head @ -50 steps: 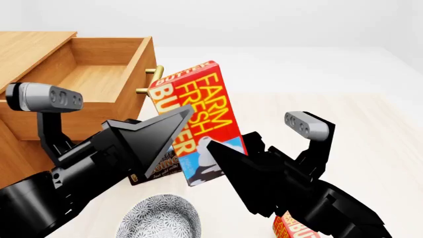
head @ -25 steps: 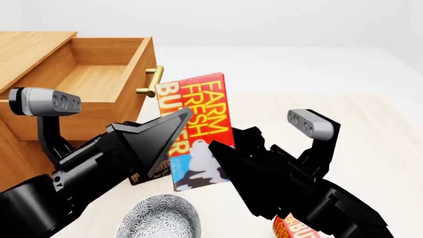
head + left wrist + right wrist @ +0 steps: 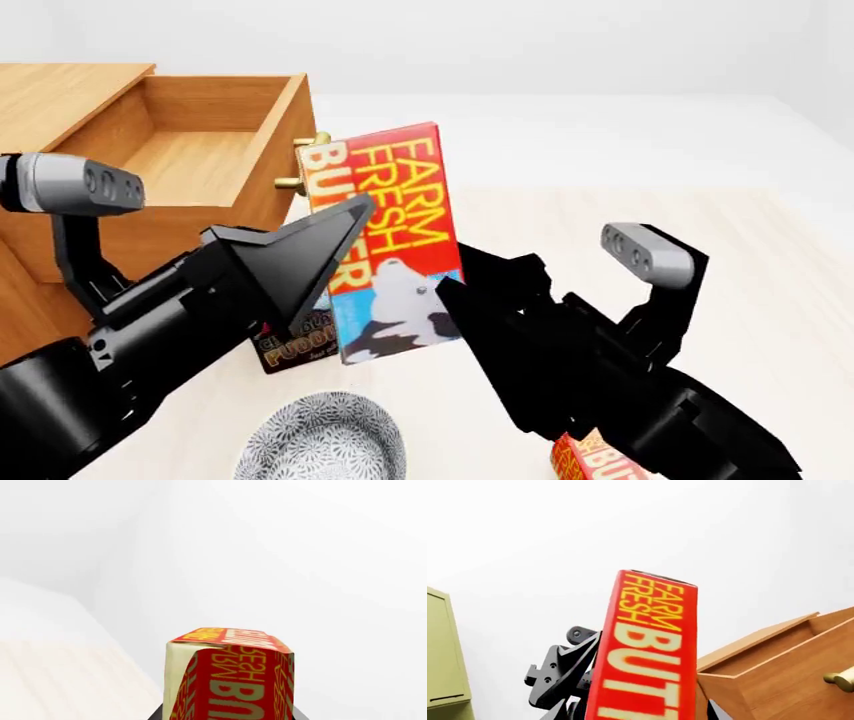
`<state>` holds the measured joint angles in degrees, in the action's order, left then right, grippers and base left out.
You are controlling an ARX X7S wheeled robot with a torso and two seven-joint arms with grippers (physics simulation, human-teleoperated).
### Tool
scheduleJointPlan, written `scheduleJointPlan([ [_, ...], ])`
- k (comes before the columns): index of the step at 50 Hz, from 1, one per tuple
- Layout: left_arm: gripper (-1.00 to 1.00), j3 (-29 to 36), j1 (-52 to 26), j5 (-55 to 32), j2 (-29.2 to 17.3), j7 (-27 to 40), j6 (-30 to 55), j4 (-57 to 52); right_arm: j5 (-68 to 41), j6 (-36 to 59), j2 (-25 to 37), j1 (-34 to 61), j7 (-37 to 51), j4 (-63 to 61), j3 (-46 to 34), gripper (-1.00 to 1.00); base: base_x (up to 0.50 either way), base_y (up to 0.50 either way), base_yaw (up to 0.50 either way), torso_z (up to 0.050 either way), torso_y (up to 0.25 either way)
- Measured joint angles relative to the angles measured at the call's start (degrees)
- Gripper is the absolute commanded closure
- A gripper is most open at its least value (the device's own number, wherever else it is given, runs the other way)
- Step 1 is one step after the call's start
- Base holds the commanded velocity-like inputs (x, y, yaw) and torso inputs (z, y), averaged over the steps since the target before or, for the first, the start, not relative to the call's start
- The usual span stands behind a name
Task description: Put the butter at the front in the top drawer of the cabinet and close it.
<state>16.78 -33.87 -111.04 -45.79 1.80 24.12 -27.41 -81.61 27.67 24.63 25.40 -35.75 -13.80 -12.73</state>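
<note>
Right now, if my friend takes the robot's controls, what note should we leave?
Both arms: the butter is lifted upright, pinched between the left gripper and the right gripper.
Top drawer of the cabinet: pulled open; nothing shows inside.
Second butter carton and the chocolate pudding box lie on the table.
Done: drawer open, butter picked up.
Left: carry the butter into the drawer, release it, push the drawer shut.

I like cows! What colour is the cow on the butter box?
White with black patches, on blue; the head view shows the butter best.

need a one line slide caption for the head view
Both grippers, left and right, hold the butter upright beside the open top drawer of the cabinet.
</note>
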Motion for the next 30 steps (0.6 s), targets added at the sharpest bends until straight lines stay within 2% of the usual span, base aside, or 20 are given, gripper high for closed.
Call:
scheduleJointPlan([
  [16,1.0,-0.34,-3.09,-1.32,-0.79,2.5,0.4,-0.84,0.74,-3.06,2.48,-4.55,2.23,-3.66,3.62,-1.0,0.0,0.0,0.0,0.0,0.001],
  [30,1.0,-0.31,-6.09,-2.44,-1.54,4.92,1.04,-1.39,7.23,-8.77,3.44,-10.06,7.11,-8.61,7.94,-1.0,0.0,0.0,0.0,0.001,0.001],
])
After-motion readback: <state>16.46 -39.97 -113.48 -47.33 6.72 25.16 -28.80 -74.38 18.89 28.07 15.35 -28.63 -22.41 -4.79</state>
